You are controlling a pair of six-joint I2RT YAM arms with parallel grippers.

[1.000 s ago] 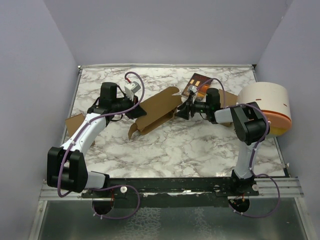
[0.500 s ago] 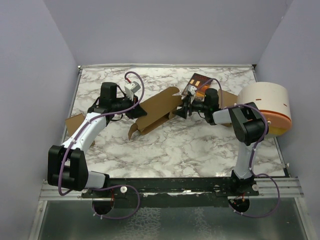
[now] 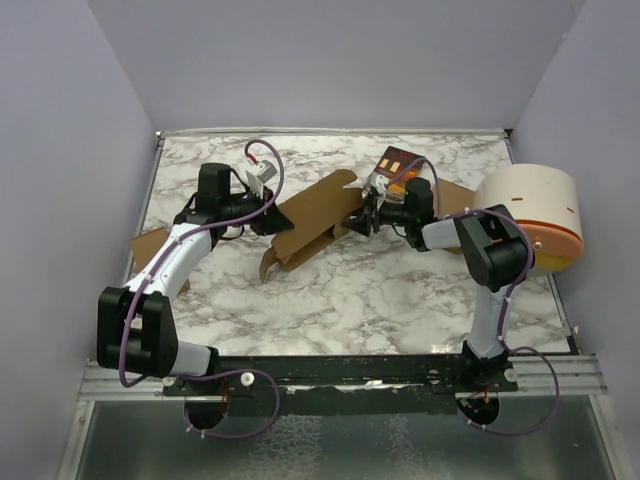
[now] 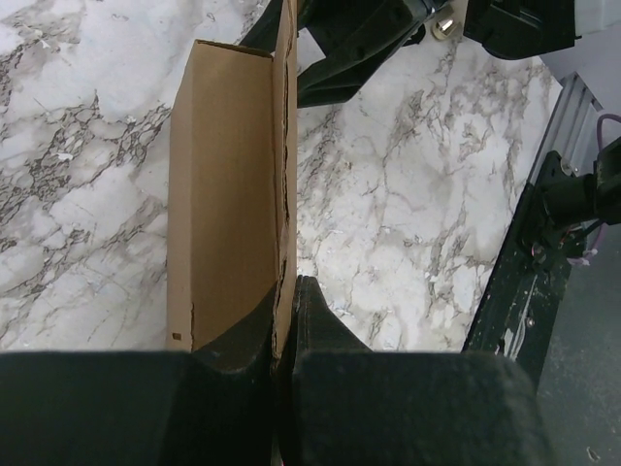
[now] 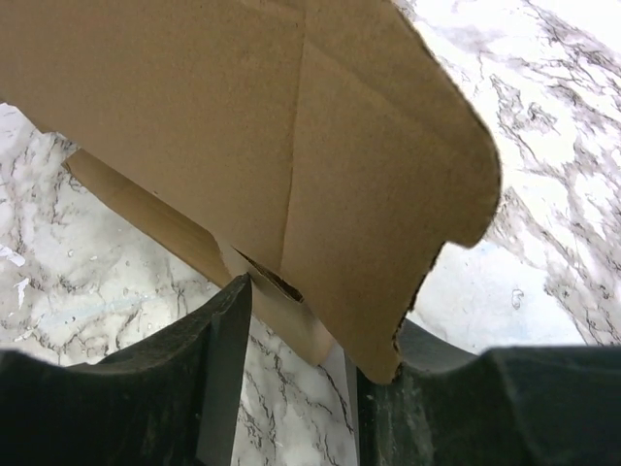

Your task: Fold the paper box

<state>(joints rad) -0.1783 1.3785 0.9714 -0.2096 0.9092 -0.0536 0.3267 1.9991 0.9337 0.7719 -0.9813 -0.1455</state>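
The paper box (image 3: 310,224) lay on the marble table (image 3: 360,295), a long tan strip of cardboard stretched slantwise between the two arms, partly folded with one wall raised. At the box's left end, the left end effector (image 4: 284,309) was pressed together, pinching the upright edge of that wall between its dark fingers (image 4: 320,325); from its wrist camera the flat panel ran away from the grip with the thin wall standing along its right side. At the box's right end, the right end effector (image 5: 320,311) stood spread, its fingers (image 5: 228,340) apart on either side of a rounded flap, with a strip of table showing between them. Whether its pads touched the cardboard could not be told. The flap hung above that end effector, and a lower layer of the box showed beneath it.

Just beyond the box's right end lay a dark reddish-brown booklet (image 3: 392,163). Well to the box's right stood a white drum (image 3: 530,205) with an orange band. A loose piece of cardboard (image 3: 148,244) lay well to the box's left, at the table's edge.
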